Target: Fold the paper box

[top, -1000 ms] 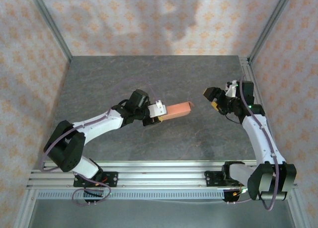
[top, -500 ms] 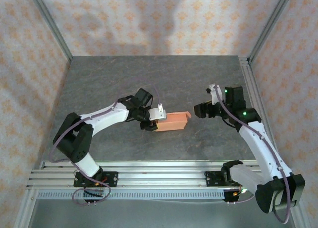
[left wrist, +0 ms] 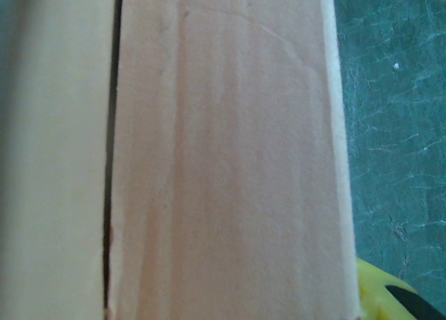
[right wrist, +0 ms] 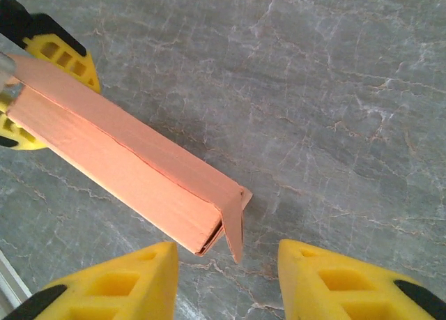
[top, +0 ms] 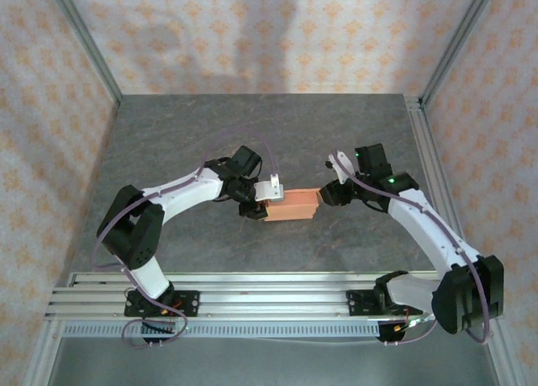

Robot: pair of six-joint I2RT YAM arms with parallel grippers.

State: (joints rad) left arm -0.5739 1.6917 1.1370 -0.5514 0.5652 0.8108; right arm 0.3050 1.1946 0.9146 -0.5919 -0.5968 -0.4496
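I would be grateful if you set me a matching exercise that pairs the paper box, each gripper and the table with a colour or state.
Things:
1. paper box
2. left gripper
3. right gripper
4. table

Colours or states:
A. shut on one end of the box
B. grey, marbled with pale veins
C. salmon-orange, with its end flap ajar
D. open, its yellow fingers apart on either side of the box's loose end, not touching it

Pairs: 1-C, 2-A, 3-D, 4-B
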